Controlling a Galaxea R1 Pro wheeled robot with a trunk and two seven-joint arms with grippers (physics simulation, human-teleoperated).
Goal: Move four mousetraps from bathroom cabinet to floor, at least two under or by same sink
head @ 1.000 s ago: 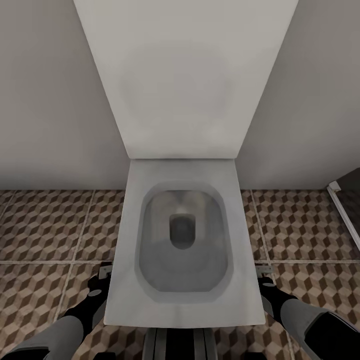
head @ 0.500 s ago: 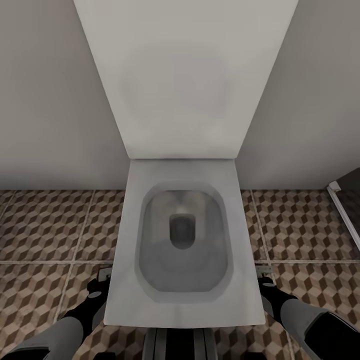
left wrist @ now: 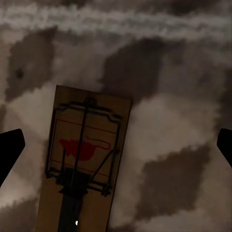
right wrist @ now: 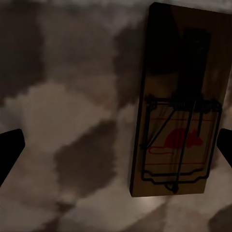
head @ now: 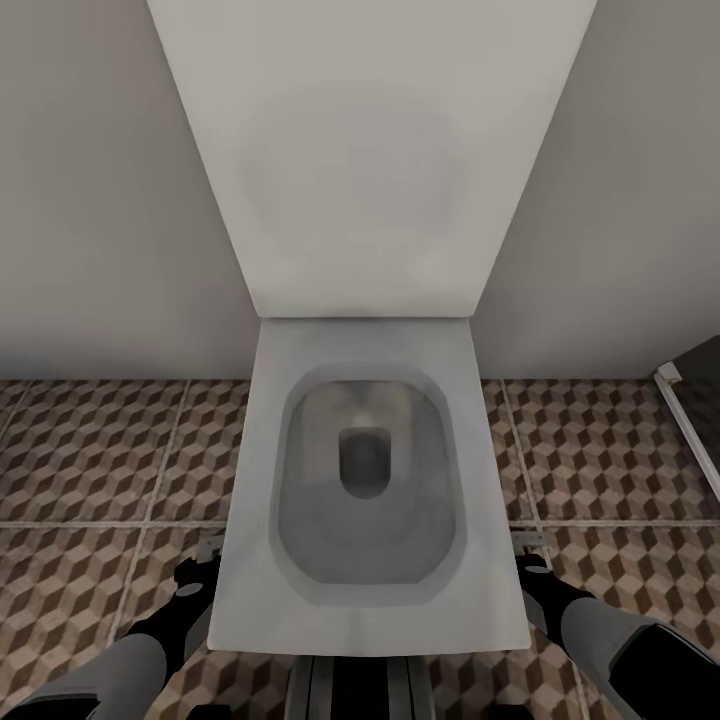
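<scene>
Either side of the toilet [head: 365, 480], a mousetrap [left wrist: 84, 162] and second mousetrap [right wrist: 180, 104] lie free on the bathroom floor [head: 90, 450]. Left gripper [left wrist: 116, 147] and right gripper [right wrist: 116, 150] both spread, empty. Left gripper shifted a little since a second ago; no sink seen.

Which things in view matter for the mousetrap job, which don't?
Job:
left gripper, open over a mousetrap lying on the bathroom floor
right gripper, open over a second mousetrap

Not job:
toilet
wall

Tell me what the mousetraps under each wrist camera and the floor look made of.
Left-wrist mousetrap: matte tan wood-like board, dark wire frame, probably metal, printed red mouse. Right-wrist mousetrap: same build, darker in shadow. Bathroom floor: likely ceramic tile, judging by the cube print and pale grout lines.
</scene>
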